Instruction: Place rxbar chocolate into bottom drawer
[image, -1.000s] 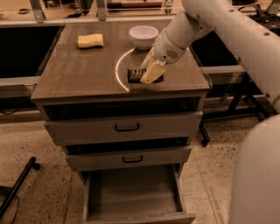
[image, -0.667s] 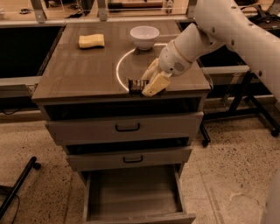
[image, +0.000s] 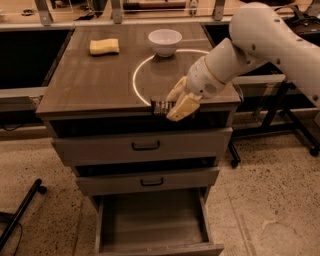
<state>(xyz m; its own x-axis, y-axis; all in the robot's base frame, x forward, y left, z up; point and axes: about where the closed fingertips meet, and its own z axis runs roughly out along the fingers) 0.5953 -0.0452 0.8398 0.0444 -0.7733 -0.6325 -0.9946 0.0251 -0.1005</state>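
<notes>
At the far left a black tubular leg lies across the speckled floor. On the brown tabletop of the cabinet, a yellow sponge block sits near the back left corner, well apart from everything else. Below the tabletop's front edge come the upper drawer and the middle drawer, each shut and each with a black handle at its centre. Beneath them the bottom drawer stands pulled out, its plain flat floor bare and its low sides showing.

Further right, a white bowl stands upright near the back of the tabletop, at the upper edge of a thin white ring marked on the surface. At the ring's front, right at the tabletop's front edge, the rxbar chocolate is held in the end effector; only the bar's left end sticks out, dark with pale vertical marks, and no word on it can be read. Whether the bar touches the wood I cannot tell. The end effector's two cream fingers are drawn narrow, clamped on the bar from above and below. It hangs at the tabletop's front edge, right of centre, above the open bottom drawer but well apart from it. The white arm runs up and off to the right, past a black wheeled frame on the floor.
</notes>
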